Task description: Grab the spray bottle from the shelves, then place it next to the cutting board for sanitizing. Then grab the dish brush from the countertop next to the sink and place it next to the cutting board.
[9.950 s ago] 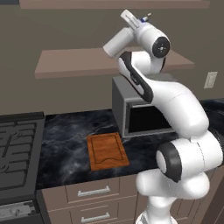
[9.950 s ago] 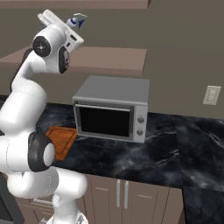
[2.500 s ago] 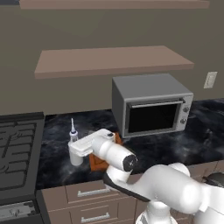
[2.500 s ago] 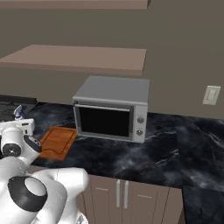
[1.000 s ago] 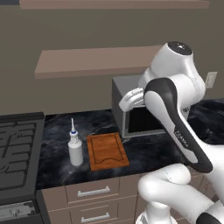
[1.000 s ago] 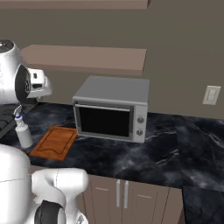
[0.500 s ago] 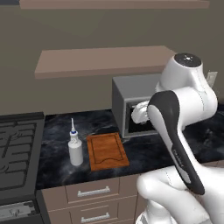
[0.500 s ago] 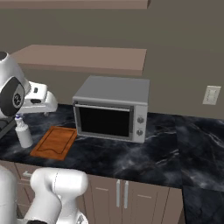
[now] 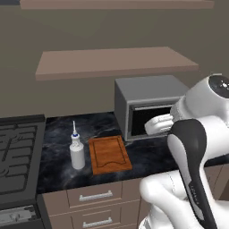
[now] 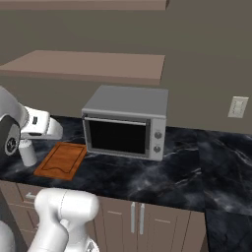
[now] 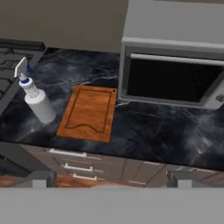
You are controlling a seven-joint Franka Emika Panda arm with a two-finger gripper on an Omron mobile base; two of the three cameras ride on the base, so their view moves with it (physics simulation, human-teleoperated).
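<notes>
Black marble countertop [image 9: 147, 156] running between stove [image 9: 18, 156] and microwave [image 10: 125, 120]. Spray bottle [image 9: 76, 152] standing upright on it, just beside cutting board [image 9: 108, 153], on stove side, not touching. Board lying flat in front of microwave's left corner. Shelves [image 9: 112, 62] sitting bare above. My gripper [image 11: 111, 178] hanging high over counter edge, fingers spread wide, grasping nothing, looking down at board and bottle [image 11: 37, 99].
</notes>
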